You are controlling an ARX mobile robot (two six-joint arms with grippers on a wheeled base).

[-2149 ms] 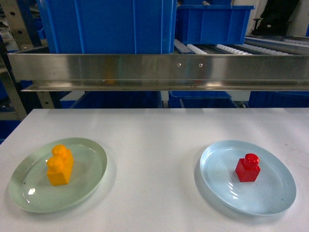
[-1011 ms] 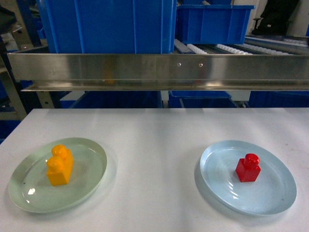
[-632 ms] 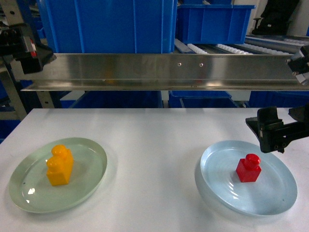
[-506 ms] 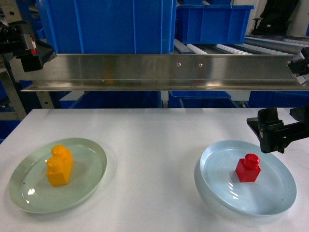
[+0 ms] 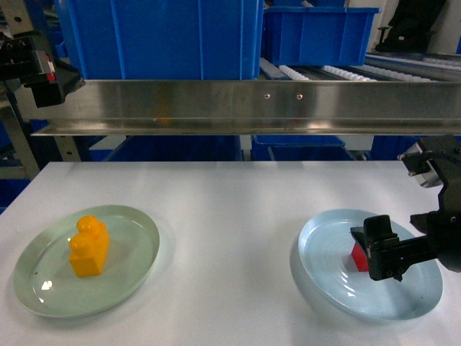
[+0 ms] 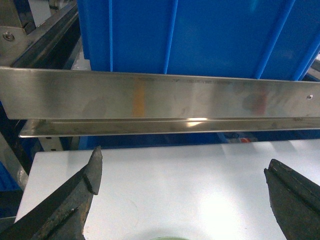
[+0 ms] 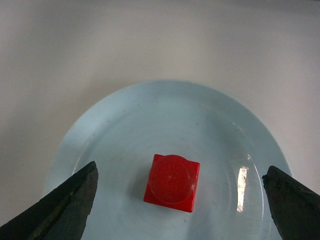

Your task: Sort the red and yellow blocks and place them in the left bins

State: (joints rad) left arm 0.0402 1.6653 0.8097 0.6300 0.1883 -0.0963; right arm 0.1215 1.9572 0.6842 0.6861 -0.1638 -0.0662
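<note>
red block: sits near the middle of the pale blue plate (image 7: 100,130) on the right side of the table, red block (image 7: 172,182) stud up

right claw: right claw (image 7: 180,200) reaches over it from the right, tilted, fingers spread wide, block centred between them, so we'd say go down at that slant

yellow brick: yellow brick (image 5: 89,247) on the green plate (image 5: 137,267), long axis running away from us

left claw: left claw (image 6: 185,195) spread too, up by the metal rail (image 6: 160,97), well apart from its brick

bins: blue bins (image 5: 162,36) behind the rail

red block (image 5: 356,256) mostly hidden by right gripper (image 5: 382,249) | left gripper (image 5: 39,68) edge-cropped
</note>
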